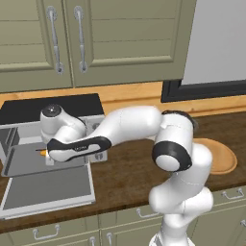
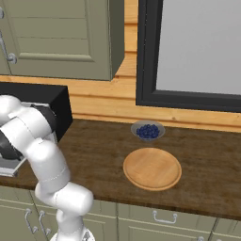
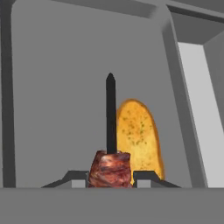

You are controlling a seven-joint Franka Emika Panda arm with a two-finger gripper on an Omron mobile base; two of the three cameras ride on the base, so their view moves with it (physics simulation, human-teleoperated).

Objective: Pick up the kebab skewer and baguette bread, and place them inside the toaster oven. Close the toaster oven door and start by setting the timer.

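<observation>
Kebab skewer (image 3: pixel 110 168) clamped in tool (image 3: pixel 110 181), meat chunk between the two dark tips, stick pointing into toaster oven (image 1: pixel 29 127) cavity. Baguette bread (image 3: pixel 139 138) just beside the skewer, on the oven tray (touching or not: cannot tell). Toaster oven door (image 1: pixel 48 190) dropped open, flat over the bench (image 1: pixel 129 173) front edge. Arm reaching left into the oven mouth. Wooden plate (image 2: pixel 152 168) and bowl of blueberries (image 2: pixel 148 131) well apart to the right, on the bench.
</observation>
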